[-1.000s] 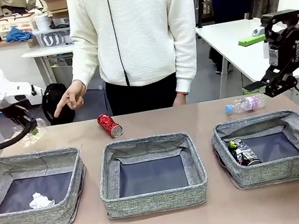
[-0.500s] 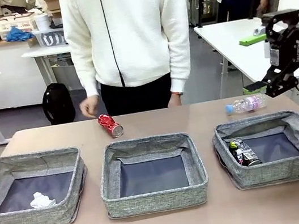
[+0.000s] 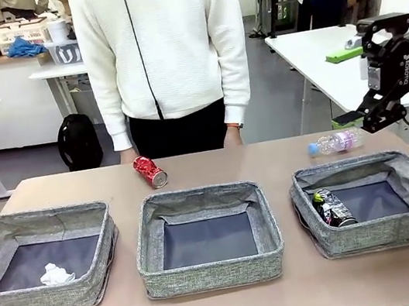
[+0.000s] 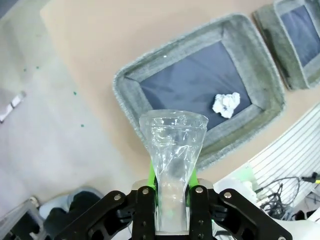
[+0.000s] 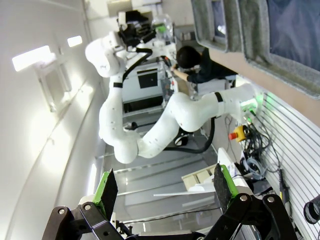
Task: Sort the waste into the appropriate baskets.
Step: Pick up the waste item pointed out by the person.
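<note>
- The light-brown counter (image 3: 306,293) carries three bins in a row on my side. I read that as one bin per kind of waste.
- The left grey fabric basket (image 3: 12,224) is soft-sided with a dark blue-grey lining and holds paper. The middle grey fabric basket (image 3: 196,195) shows bare lining. The right grey fabric basket (image 3: 363,164) holds a can.
- My right tool (image 5: 165,195) has its jaws spread wide with nothing between them. It is parked high at 12 o'clock of the right basket, I judge to keep out of the way.
- My left tool (image 4: 171,172) is clamped on the crushed clear plastic bottle (image 4: 172,137) by its narrower end. It hangs high off the counter's left end, with the left basket to the right below. I take the height as clearance over the basket walls.
- That bottle is transparent, creased and flattened, and flares wider away from the pads.
- The red can (image 3: 149,171) lies on its side on the counter at 11 o'clock of the middle basket, not yet sorted.
- The dark printed can (image 3: 333,208) lies in the right basket toward its 9 o'clock wall.
- The small clear bottle with pink label (image 3: 334,143) has a blue cap and lies on its side at 12 o'clock just beyond the right basket.
- The crumpled white paper ball (image 3: 56,274) sits in the left basket toward 6 o'clock.
</note>
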You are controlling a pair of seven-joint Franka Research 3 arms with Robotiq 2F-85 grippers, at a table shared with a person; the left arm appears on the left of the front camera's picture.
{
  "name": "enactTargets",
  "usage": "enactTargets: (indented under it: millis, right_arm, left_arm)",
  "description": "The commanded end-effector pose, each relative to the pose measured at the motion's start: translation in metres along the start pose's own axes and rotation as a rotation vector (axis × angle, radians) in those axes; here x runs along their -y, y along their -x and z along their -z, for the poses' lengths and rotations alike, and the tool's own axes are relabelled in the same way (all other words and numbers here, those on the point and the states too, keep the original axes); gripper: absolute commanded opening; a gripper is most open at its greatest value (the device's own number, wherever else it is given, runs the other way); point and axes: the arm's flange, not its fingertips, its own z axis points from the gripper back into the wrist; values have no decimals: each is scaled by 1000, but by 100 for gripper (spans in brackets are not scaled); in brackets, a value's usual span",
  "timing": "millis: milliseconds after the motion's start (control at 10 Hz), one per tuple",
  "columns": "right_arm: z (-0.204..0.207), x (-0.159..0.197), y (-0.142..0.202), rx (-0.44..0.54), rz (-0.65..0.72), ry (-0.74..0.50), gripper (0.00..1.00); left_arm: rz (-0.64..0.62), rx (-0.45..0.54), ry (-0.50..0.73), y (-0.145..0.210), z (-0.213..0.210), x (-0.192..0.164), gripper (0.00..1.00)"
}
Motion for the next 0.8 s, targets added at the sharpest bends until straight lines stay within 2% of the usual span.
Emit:
enactTargets:
  millis: [0,100,200,300,500,700]
  right_arm:
    - [1,-2,0,1,-6,-22,100]
    - [1,-2,0,1,-6,-22,100]
    - [1,-2,0,1,-6,-22,100]
    - [1,-2,0,1,-6,-22,100]
    - [1,-2,0,1,-6,-22,100]
    - [1,-2,0,1,-6,-22,100]
  left_arm:
    - [32,12,12,5,0,7,24]
    - [35,2,60,-10,6,51,24]
    - [42,48,58,-34,-11,104,24]
    - [-144,111,88,-60,-32,170,24]
    - [-171,85,56,-82,-51,278,24]
    - [-281,69,80,-105,-62,344,24]
